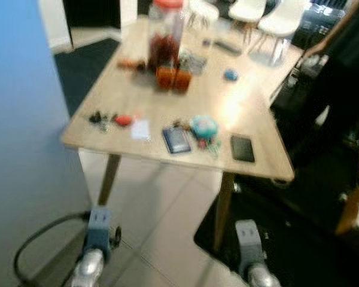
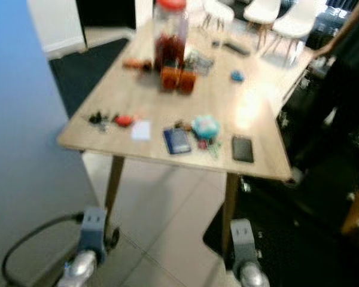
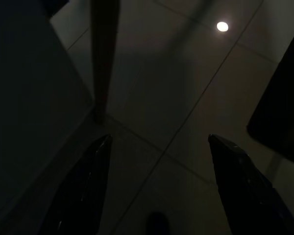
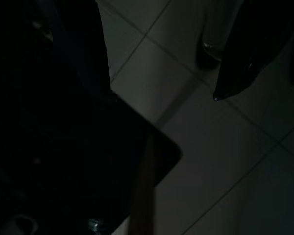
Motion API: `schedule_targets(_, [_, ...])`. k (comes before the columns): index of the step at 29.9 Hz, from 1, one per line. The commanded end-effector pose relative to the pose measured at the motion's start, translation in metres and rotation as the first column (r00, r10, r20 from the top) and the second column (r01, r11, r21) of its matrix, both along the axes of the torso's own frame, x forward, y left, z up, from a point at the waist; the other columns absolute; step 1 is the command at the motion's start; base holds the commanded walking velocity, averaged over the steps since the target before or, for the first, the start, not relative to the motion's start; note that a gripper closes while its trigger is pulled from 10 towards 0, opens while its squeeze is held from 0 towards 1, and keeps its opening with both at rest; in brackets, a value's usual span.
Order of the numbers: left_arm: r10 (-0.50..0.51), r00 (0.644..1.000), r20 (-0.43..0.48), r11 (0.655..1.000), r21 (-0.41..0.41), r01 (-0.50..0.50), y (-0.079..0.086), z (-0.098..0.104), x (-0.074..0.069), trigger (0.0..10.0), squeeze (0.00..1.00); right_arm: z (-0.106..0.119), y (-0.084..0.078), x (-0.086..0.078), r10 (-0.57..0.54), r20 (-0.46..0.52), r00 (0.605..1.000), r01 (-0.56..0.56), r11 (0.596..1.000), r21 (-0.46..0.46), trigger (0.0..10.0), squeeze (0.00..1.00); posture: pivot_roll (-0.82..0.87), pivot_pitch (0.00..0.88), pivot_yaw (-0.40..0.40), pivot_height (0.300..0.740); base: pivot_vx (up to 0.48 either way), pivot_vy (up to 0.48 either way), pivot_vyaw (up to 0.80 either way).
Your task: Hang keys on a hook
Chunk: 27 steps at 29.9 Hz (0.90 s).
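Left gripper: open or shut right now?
Open. In the left wrist view the left gripper's two black fingers stand wide apart over grey floor tiles, holding nothing.

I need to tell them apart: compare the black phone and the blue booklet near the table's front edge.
The black phone is plain dark and lies square to the table edge; the blue booklet is lighter, blue, and lies turned at an angle. The phone sits to the robot's right of the teal round thing, the booklet to its left. Both lie flat.
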<state>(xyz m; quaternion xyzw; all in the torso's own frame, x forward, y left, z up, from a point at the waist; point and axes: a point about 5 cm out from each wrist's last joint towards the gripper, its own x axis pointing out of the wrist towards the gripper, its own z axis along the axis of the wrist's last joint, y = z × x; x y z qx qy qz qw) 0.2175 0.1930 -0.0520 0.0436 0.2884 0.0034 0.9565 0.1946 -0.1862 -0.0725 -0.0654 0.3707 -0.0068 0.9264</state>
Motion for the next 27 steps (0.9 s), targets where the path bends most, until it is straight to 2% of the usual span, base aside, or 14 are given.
schedule_targets(1, [-0.01, 1.0, -0.027, 1.0, -0.016, 0.01, -0.0061, -0.0048, -0.0052, 10.0, 0.0, -0.002, -0.0055, -0.0048, -0.01, -0.018, 1.0, 0.01, 1.0, -0.013, 10.0, 0.0, 0.09, 0.036, -0.092, 0.74, 0.0, 0.0, 0.0])
schedule_targets(8, [-0.046, 0.999, -0.024, 0.999, 0.007, 0.046, -0.0116, -0.0044, -0.0039, 10.0, 0.0, -0.0025, -0.0066, -0.0061, -0.007, -0.022, 1.0, 0.006, 1.0, -0.016, 10.0, 0.0, 0.09, 0.037, -0.096, 0.74, 0.0, 0.0, 0.0])
schedule_targets(20, [-0.012, 1.0, -0.02, 0.999, -0.044, 0.011, -0.0102, -0.0027, -0.0003, 10.0, 0.0, -0.0014, -0.0049, -0.0036, 0.002, -0.013, 1.0, -0.002, 1.0, -0.016, 10.0, 0.0, 0.09, 0.033, -0.099, 0.74, 0.0, 0.0, 0.0])
schedule_targets(27, [0.0, 1.0, -0.02, 0.999, -0.049, -0.001, -0.0098, -0.0025, 0.0001, 10.0, 0.0, -0.0008, -0.0062, -0.0028, 0.006, -0.011, 1.0, -0.006, 1.0, -0.019, 10.0, 0.0, 0.09, 0.028, -0.101, 0.74, 0.286, 0.0, 0.0])
